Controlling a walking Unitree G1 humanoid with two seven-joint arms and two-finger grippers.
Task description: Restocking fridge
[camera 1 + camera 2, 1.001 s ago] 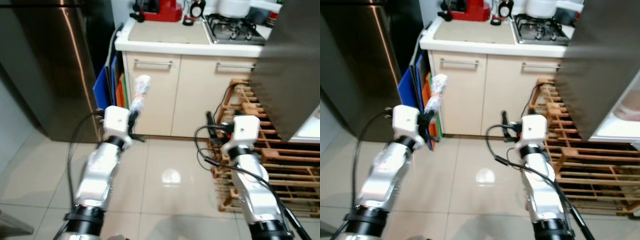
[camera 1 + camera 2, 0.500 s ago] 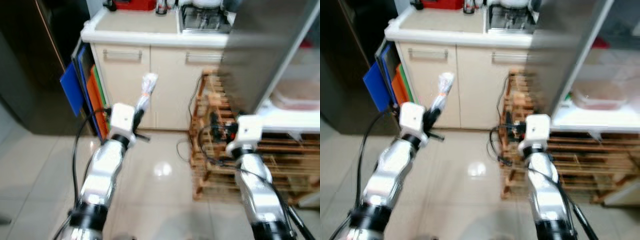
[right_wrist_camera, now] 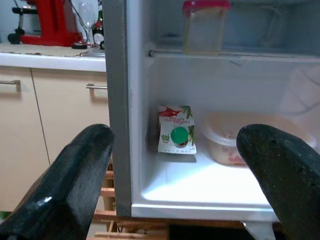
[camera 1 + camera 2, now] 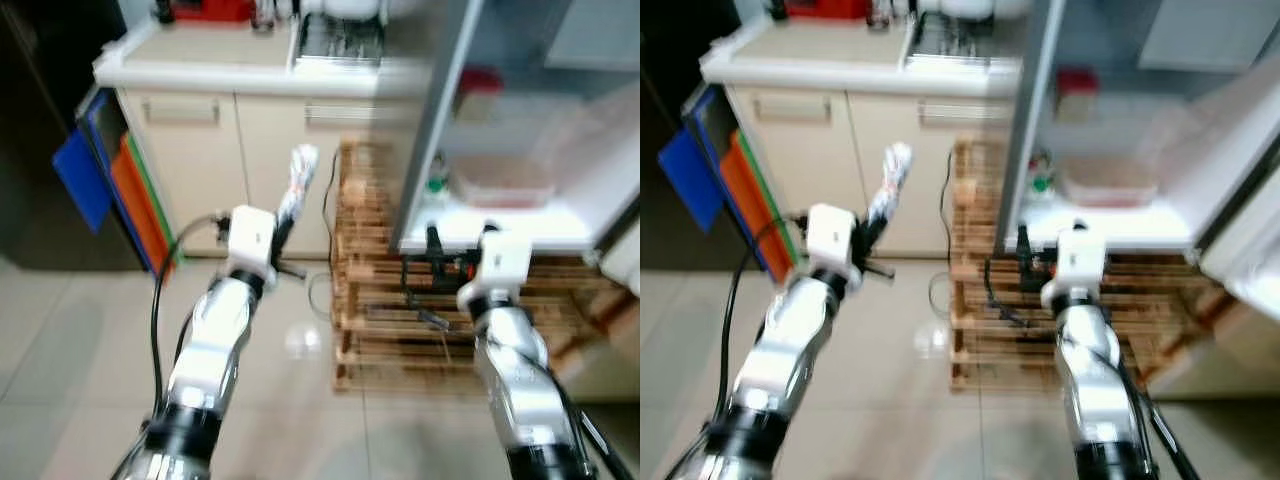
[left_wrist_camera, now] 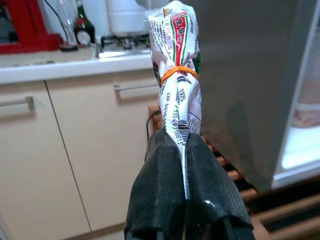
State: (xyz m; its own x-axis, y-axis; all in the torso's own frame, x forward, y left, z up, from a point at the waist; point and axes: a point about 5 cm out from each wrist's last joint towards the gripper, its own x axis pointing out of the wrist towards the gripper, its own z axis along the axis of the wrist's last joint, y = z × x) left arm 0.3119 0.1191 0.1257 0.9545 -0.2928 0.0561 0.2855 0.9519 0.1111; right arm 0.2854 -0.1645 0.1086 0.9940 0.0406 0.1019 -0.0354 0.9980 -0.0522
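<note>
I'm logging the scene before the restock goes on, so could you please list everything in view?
packet: 1, white with red and green print and an orange band, held in the left gripper
fridge: 1, white inside, open, ahead on the right
pouch: 1, white with a green cap, on the lower fridge shelf
tub: 1, clear, beside the pouch
jar: 1, clear with a red lid, on the upper shelf
rack: 1, wooden, on the floor under the fridge
cabinets: cream, left of the fridge
boards: blue and orange, leaning by the cabinets
left gripper: black jaws shut on the packet
right gripper: black jaws open, facing the fridge
</note>
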